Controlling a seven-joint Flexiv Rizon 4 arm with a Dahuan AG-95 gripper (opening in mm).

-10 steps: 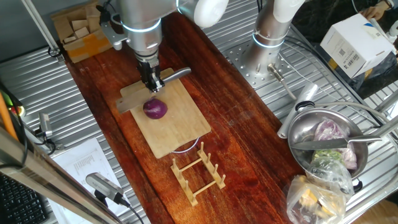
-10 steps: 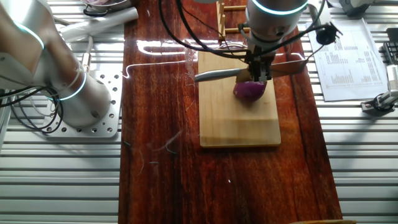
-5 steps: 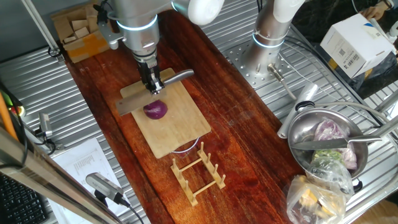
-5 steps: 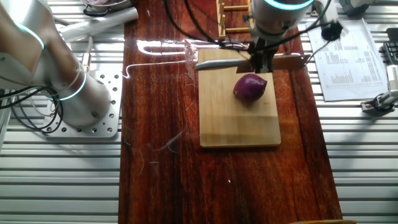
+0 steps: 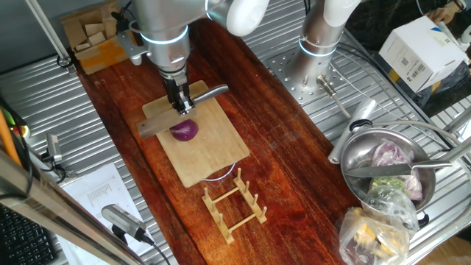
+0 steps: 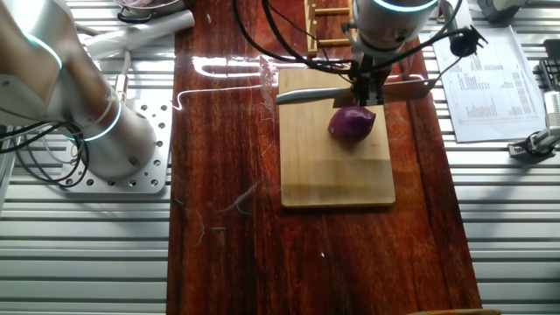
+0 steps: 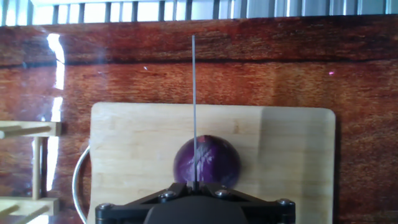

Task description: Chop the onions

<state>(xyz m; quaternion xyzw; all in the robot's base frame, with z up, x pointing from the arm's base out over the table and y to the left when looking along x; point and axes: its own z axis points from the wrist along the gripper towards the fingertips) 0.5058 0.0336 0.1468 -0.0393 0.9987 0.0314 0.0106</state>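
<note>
End effector (image 5: 181, 104) pinches a knife (image 6: 319, 94), blade lengthwise over the round onion (image 6: 351, 123)

End effector (image 5: 180, 104) pointed straight down from a vertical wrist, its 2 fingers clamped together.

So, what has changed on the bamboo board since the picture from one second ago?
The gripper, shut on the steel knife with metal handle, has kept the blade at the same height over the small round red onion and shifted slightly toward the board's far edge; the blade now hangs above the onion. The onion, the rectangular bamboo cutting board and the wooden rack stayed in place. No cut is visible on the onion.
</note>
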